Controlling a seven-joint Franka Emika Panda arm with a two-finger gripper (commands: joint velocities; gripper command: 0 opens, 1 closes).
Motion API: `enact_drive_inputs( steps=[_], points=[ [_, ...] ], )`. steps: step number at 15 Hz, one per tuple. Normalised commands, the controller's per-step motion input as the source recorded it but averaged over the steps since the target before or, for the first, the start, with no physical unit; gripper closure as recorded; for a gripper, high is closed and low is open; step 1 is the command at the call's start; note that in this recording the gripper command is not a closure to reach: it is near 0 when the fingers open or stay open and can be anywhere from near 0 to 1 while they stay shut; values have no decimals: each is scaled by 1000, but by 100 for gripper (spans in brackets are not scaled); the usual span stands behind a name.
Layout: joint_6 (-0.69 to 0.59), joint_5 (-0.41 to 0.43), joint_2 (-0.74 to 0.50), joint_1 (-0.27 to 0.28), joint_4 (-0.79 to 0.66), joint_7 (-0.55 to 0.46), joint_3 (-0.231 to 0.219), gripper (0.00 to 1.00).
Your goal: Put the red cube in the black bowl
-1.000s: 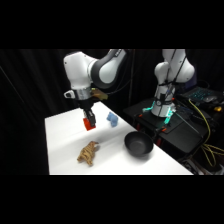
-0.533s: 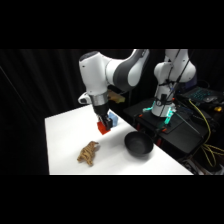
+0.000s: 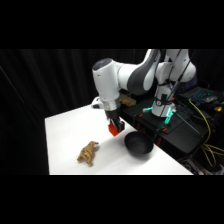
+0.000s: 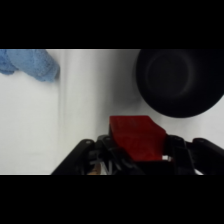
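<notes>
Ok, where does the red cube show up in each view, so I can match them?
Side view: the red cube sits centre, held in the gripper, above the table just left of the black bowl.
Wrist view: the cube is at bottom centre between the fingers, with the bowl at upper right.
Shared landmark: the bowl.
</notes>
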Motion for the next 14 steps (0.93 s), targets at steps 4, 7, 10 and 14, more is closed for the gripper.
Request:
enact_drive_inputs(
  steps=[4,7,10,14],
  points=[
    [145,117,-414,72,-386,117,111,100],
    [176,165,-454,109,-405,126,128,100],
    [199,134,-328,80,-347,77,91,100],
    [209,108,-164,45,-245,16,52,100]
  ],
)
